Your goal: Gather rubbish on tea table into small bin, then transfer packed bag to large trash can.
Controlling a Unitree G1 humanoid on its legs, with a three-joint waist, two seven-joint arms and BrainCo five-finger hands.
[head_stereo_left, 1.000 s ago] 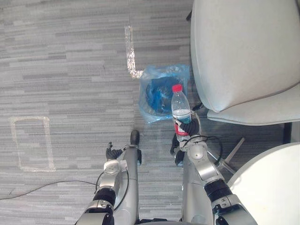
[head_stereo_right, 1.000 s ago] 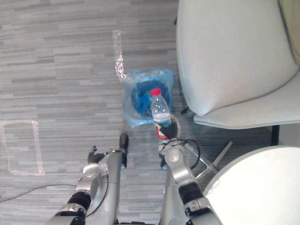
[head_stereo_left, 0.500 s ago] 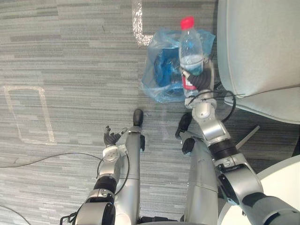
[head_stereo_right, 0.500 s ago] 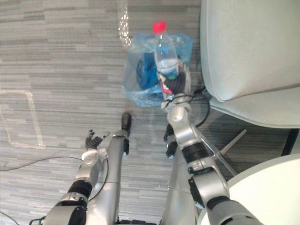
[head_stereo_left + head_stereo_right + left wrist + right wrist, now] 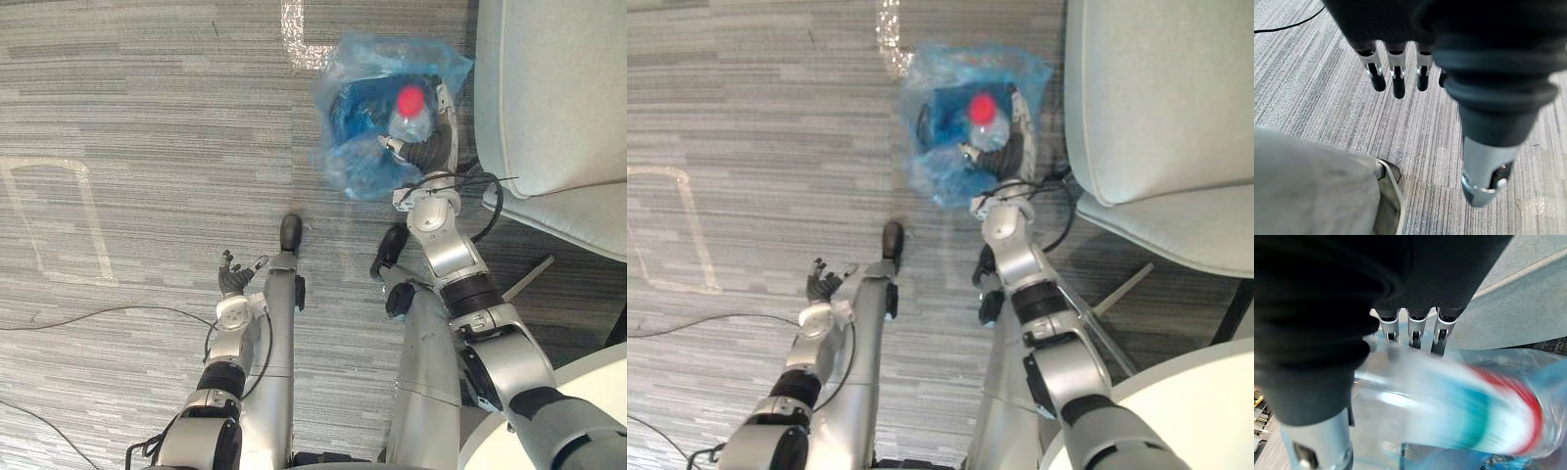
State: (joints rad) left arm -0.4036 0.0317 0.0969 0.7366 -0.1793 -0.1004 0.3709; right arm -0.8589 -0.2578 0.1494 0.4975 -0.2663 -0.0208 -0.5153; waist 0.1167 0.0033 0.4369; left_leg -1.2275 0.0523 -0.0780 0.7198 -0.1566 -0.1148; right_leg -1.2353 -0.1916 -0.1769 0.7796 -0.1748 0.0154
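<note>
Looks down on a grey striped carpet floor running beneath both hands. Just to the right of the right hand, a pale grey chair, its seat edge near the wrist. Back along that arm, behind the hand, the curved rim of a white round worktop. Well off to the left of the left hand, a pale tape outline on the floor. Directly below the right hand, a small bin lined with a blue bag, mouth upward. Leaving the right hand, fingers and thumb opening: a clear water bottle, red cap pointing up, dropping into the bag's open mouth. Its base has entered the bag. Well apart to the left, low over bare floor, the left hand with fingers straight and spread, holding nothing.
</note>
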